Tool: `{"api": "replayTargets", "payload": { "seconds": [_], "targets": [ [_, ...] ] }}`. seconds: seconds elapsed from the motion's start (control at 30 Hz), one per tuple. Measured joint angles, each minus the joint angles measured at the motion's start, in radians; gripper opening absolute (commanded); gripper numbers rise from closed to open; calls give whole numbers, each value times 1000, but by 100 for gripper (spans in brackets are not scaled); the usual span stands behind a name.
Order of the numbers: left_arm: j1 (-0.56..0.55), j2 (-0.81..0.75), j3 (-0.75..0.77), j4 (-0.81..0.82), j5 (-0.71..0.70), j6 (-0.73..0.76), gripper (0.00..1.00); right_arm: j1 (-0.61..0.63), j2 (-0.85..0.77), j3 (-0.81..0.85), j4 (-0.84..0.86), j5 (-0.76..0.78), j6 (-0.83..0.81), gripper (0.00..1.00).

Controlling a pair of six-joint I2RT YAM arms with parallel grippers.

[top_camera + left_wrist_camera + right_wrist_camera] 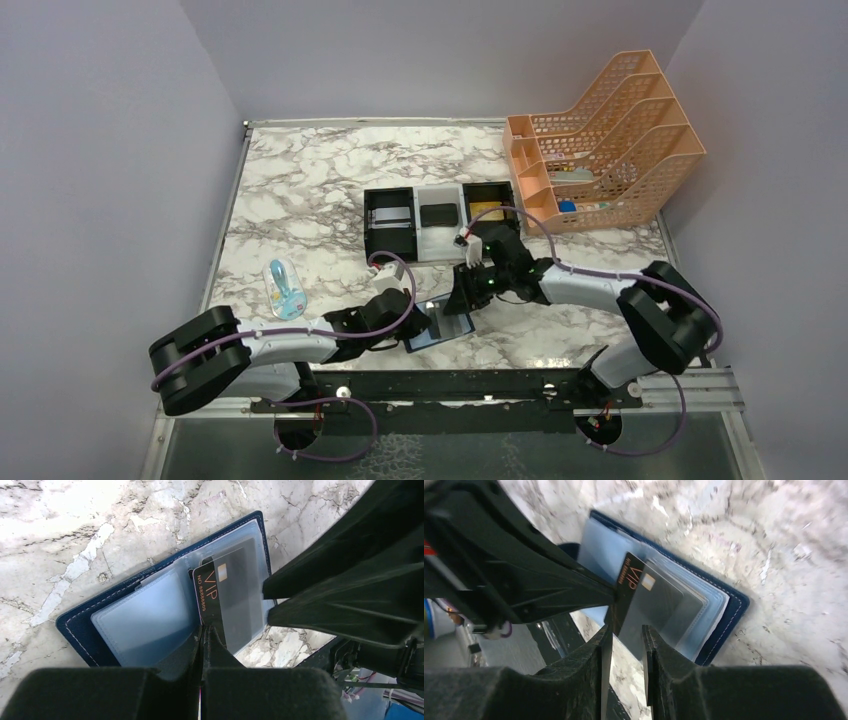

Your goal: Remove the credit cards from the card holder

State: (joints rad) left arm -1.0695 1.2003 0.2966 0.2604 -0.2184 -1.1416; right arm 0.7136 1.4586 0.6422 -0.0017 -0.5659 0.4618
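The navy card holder (432, 335) is lying open on the marble table (300, 180) near the front edge, a black VIP card (235, 600) sticking out of its clear pocket. The left gripper (202, 640) is pressing fully closed against that pocket, while the right gripper (625, 632) is hovering narrowly parted around the card's edge, not clamping it.

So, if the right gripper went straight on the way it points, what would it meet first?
Probably the black VIP-marked plastic card sticking out of the navy folding card holder; depth is unclear.
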Motion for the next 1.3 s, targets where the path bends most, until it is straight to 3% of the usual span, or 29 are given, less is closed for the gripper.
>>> {"api": "replayTargets", "payload": {
  "seconds": [0.13, 0.43, 0.63, 0.83, 1.1, 1.3],
  "targets": [
    [0, 9, 0, 1, 0, 0, 1, 0, 115, -1, -8, -39, -3, 29],
    [0, 40, 2, 17, 1, -3, 25, 0, 113, -42, 60, -48, 43, 29],
    [-1, 69, 2, 67, 2, -25, 28, 0, 100, -79, 117, -34, 97, 29],
    [0, 76, -34, 143, 1, -58, 23, -1, 98, -92, 140, -27, 122, 29],
    [1, 74, -56, 176, 9, -56, 1, -3, 98, -111, 179, -26, 155, 29],
    [1, 26, -77, 195, 11, -61, 0, -4, 92, -120, 188, -14, 179, 28]
  ]
}}
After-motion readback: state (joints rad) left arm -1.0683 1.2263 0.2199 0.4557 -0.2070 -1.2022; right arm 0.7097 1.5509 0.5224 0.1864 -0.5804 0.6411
